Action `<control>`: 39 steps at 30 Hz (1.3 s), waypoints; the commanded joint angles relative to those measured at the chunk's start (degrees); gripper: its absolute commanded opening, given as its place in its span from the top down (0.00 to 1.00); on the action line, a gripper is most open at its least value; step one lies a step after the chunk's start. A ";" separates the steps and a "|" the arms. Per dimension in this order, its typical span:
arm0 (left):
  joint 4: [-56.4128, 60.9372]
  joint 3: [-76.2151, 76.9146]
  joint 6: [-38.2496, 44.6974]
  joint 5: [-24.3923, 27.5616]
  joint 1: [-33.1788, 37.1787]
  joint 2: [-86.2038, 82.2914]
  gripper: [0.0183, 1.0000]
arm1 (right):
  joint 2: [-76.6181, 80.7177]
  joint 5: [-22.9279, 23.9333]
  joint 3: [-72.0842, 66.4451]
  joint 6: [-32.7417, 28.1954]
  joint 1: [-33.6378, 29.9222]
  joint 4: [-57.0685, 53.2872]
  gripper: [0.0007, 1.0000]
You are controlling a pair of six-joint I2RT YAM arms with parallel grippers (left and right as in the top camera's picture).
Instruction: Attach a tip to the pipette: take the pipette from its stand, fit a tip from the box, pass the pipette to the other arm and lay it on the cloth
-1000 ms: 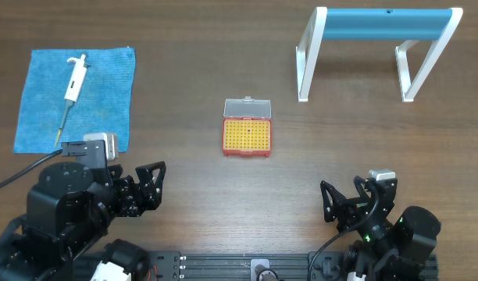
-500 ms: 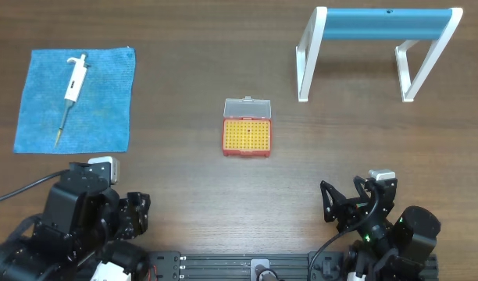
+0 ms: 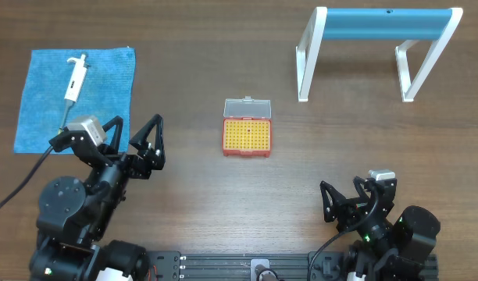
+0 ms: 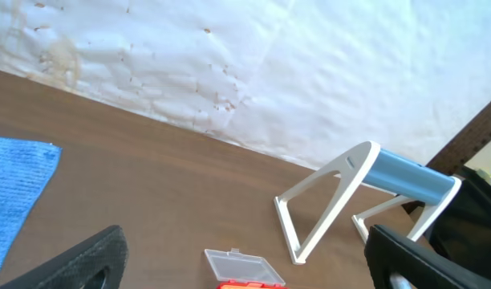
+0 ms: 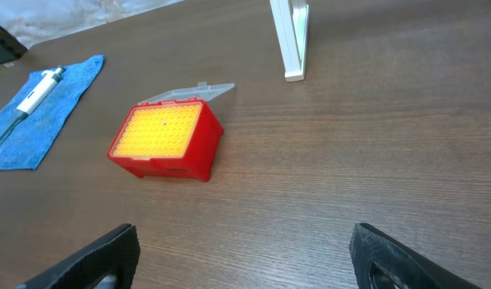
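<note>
While both pincers hang empty, nothing is being held. The left pincer (image 3: 136, 134) has its fingers spread wide and sits high over the table (image 3: 223, 203), just beside the near right corner of the cloth (image 3: 36, 101). The right pincer (image 3: 343, 199) is spread too, close to its own base and well apart from everything else.

On the cloth lies the pipette (image 3: 73, 78), flat, with its white body toward the far edge and its thin shaft running toward the left arm. The end of the shaft is hidden behind that arm's wrist, so I cannot tell whether a tip is on it. The tip box (image 3: 247, 136) stands open at mid-table, and the stand (image 3: 383, 23) is at the far right with nothing on it. With the pipette on the cloth, the task looks finished or nearly so.

The pipette should handle as a light, stiff plastic piece with a smooth and rather slippery shell. Its thin shaft, and any tip on it, would probably bend or knock loose easily. The best hold is across the thick white body near its middle, squeezed gently, leaving the plunger and shaft alone.
</note>
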 commanded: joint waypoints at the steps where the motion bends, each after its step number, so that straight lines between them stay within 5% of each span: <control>1: 12.81 -7.34 0.13 1.57 6.10 -1.88 0.04 | -0.46 0.09 -0.24 0.66 -0.13 0.22 0.14; 4: 31.67 -23.56 0.55 2.43 11.30 -9.73 0.04 | -0.48 0.09 -0.24 0.66 -0.13 0.22 0.14; 7: 32.48 -33.42 1.62 5.44 15.80 -20.96 0.04 | -0.46 0.09 -0.24 0.66 -0.13 0.22 0.14; 10: 32.52 -38.40 24.39 5.46 15.63 -27.21 0.04 | -0.46 0.09 -0.24 0.66 -0.13 0.22 0.14; 15: 18.12 -40.59 24.39 7.56 14.97 -27.17 0.00 | -0.46 0.09 -0.24 0.66 -0.13 0.22 0.14; 17: 18.01 -40.59 24.41 2.49 14.97 -27.17 0.00 | -0.48 0.09 -0.24 0.63 -0.13 0.22 0.14; 31: 17.90 -40.59 24.41 2.19 14.97 -27.17 0.00 | -0.68 0.09 -0.24 0.66 0.90 -0.02 0.13; 34: 17.90 -40.59 24.41 2.19 14.97 -27.17 0.00 | -4.48 10.54 -1.11 -1.31 12.44 12.57 0.14; 35: 17.90 -40.59 24.41 2.19 14.97 -27.17 0.00 | -6.01 22.82 -4.42 -1.42 16.90 28.68 0.14; 37: 17.90 -40.59 24.41 2.19 14.97 -27.17 0.00 | -6.25 34.32 -12.55 -4.46 19.89 48.68 0.14; 39: 17.90 -40.59 24.41 2.19 14.97 -27.17 0.00 | -6.25 35.82 -22.27 -5.11 21.44 57.90 0.14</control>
